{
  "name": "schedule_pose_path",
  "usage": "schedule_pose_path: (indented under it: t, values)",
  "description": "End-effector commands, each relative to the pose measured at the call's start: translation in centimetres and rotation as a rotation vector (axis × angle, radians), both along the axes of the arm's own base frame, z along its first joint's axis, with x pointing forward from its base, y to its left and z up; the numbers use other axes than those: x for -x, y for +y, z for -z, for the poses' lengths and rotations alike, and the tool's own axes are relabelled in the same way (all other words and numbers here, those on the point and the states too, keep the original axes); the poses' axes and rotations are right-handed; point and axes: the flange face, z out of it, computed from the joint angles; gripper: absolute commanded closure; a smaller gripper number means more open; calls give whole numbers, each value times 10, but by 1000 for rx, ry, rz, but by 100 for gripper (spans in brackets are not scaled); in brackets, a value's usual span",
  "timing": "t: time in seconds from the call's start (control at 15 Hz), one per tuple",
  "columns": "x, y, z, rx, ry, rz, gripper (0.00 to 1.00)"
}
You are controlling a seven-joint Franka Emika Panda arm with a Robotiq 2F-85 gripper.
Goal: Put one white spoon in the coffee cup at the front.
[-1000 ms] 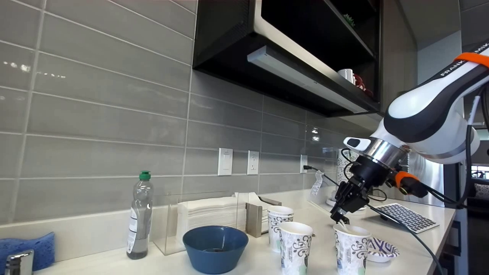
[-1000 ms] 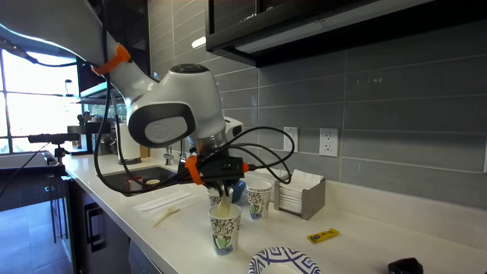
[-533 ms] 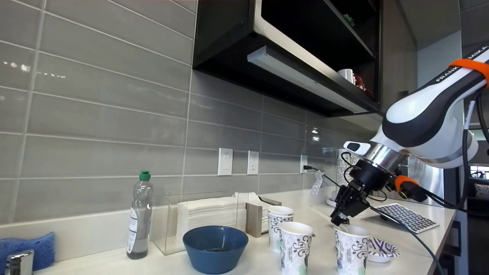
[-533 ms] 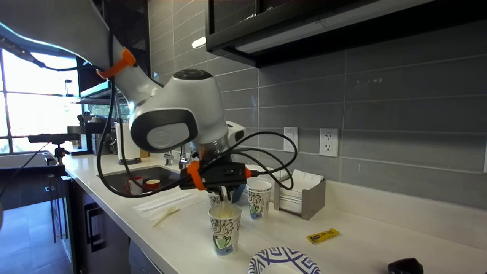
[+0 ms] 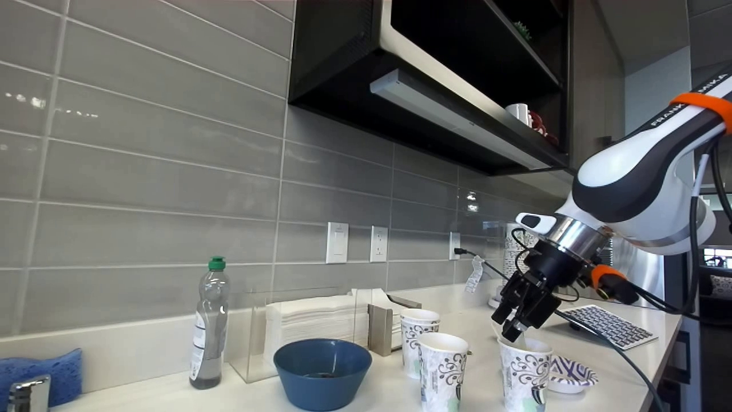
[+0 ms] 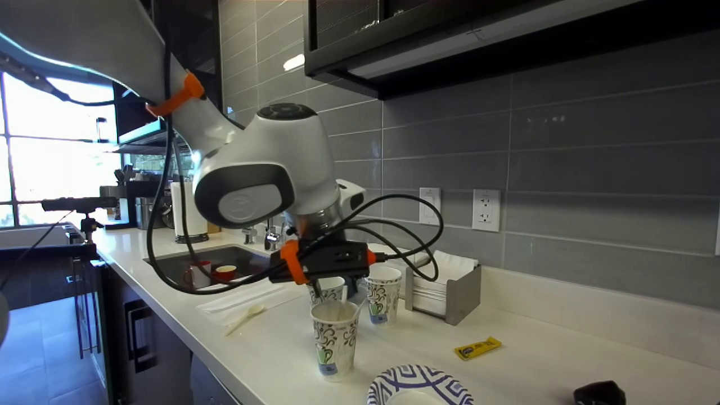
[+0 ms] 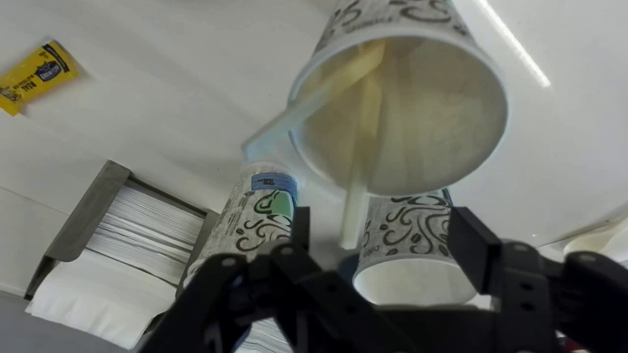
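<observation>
"At the top of the wrist view, what do we see?"

"Two white spoons (image 7: pixel 356 208) lean in the front cup (image 7: pixel 451 122); we can't tell which is ours. Our claw (image 7: pixel 382 223) is spread wide, holding nothing, so we think the putting-in is done."

"What next?"

"We should lift away gently, since they poke up near the claw. The yellow packet (image 7: pixel 37 78), upper left, isn't in our way."

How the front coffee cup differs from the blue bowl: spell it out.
The front coffee cup is white with printed swirls, the blue bowl plain. The cup is narrow and tall, the bowl wide and low. Spoon handles poke from the cup, none from the bowl. Both stand upright, open-topped.
</observation>
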Motion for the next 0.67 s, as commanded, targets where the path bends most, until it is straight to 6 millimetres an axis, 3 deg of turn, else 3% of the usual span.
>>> schedule_pose_path:
  t: [0.0, 0.4, 0.6]
  values:
    - [0, -4, -6, 7, -28, 1, 0]
    - [6, -5, -27, 98, 7, 22, 0]
    - [18, 0, -51, 165, 52, 38, 0]
